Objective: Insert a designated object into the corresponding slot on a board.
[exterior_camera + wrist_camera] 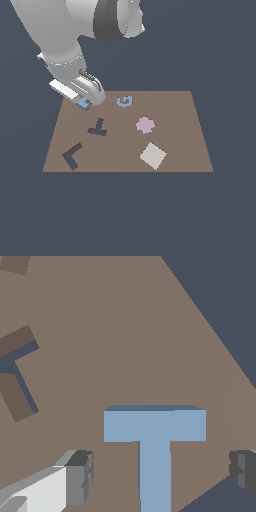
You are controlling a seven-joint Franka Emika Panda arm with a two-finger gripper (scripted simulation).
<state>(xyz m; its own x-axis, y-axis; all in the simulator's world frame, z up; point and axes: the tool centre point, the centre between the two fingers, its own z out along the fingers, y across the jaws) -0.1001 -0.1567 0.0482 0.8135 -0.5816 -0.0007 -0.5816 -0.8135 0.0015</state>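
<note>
The light-blue T-shaped block (83, 104) lies flat at the far corner of the brown board (175, 110), on the exterior view's left. My gripper (87, 101) hangs low right over it. In the wrist view the T block (155, 428) sits on the board (125, 331) and my gripper (162, 471) is open. Its grey fingers (80, 476) stand on either side of the T's stem, with a gap on both sides. The dark T-shaped slot (98, 127) lies nearer the board's middle and also shows as the slot (15, 368) in the wrist view.
A light-blue G-shaped piece (124, 101), a pink flower piece (145, 125) and a pale square tile (153, 155) lie on the board. A dark L-shaped recess (73, 156) is at the near left corner. The board's edge (210, 316) runs close to the T block.
</note>
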